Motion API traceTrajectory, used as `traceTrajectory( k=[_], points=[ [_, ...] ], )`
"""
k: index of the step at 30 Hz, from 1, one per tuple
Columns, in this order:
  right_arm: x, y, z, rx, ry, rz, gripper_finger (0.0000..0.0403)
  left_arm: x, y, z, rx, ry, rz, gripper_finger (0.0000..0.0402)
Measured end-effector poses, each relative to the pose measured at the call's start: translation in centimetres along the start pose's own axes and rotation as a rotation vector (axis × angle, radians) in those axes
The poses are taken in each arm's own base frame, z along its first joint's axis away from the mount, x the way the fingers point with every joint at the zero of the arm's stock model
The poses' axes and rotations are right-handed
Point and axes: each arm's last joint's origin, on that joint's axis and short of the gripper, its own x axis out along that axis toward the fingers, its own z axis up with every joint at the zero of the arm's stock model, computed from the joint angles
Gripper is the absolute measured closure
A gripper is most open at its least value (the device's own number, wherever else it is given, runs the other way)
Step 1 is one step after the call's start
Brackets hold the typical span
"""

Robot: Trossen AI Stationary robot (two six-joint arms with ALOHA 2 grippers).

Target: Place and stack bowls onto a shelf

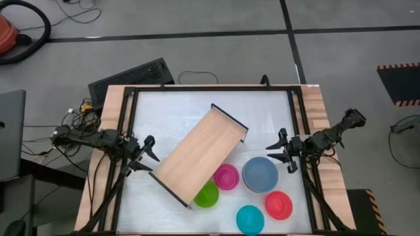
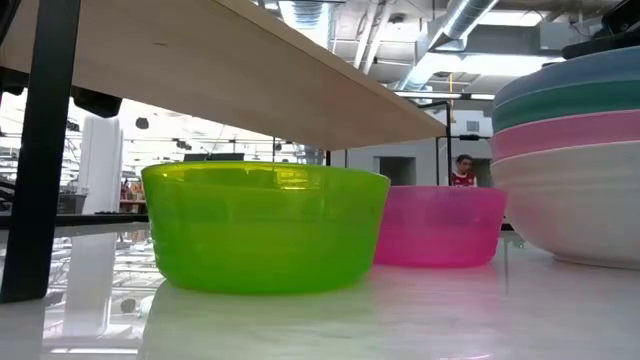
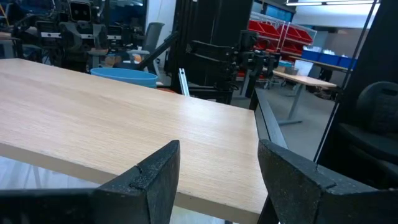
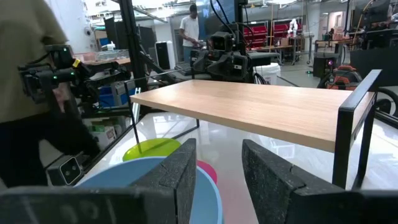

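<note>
Both waiting with fingers apart and empty, left gripper (image 1: 147,156) by the bare shelf (image 1: 200,154), right gripper (image 1: 281,150) beside the blue bowl (image 1: 260,174), probably first pick.

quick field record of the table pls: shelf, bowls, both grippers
shelf: wooden shelf standing diagonally across the table, nothing on its top
under shelf edge: green bowl, partly covered
beside shelf: pink bowl, next to the green one
stack: blue bowl on top of larger bowls
loose bowls: cyan bowl, red bowl, near the front edge
left gripper: open, empty, at the shelf's left end
right gripper: open, empty, by the stack
</note>
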Motion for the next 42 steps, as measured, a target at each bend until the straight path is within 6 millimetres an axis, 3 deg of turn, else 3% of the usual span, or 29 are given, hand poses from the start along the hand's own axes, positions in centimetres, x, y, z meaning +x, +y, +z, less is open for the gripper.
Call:
traceTrajectory(
  k=[7, 12, 21, 27, 38, 42],
  points=[
    [0.0, 0.0, 0.0, 0.0, 0.0, 0.0, 0.0246, 0.0, 0.4, 0.1, 0.151, -0.022, 0.135, 0.0198],
    [0.0, 0.0, 0.0, 0.0, 0.0, 0.0, 0.0246, 0.0, 0.5, 0.2, -0.11, -0.056, 0.172, 0.0198],
    [0.0, 0.0, 0.0, 0.0, 0.0, 0.0, 0.0246, -0.3, 1.3, 0.3, -0.464, -0.204, 0.448, 0.0198],
    [0.0, 0.0, 0.0, -0.001, 0.0, -0.004, 0.0246, -0.8, 1.9, 0.4, -0.544, -0.349, 0.675, 0.0198],
    [0.0, -0.2, 0.0, 0.0, -0.006, -0.06, 0.0246, -0.9, 2.1, 0.5, -0.488, -0.367, 0.755, 0.0198],
    [0.0, -0.2, 0.2, 0.012, -0.026, -0.056, 0.0246, -1.0, 2.1, 0.5, -0.555, -0.411, 0.768, 0.0198]
  ],
)
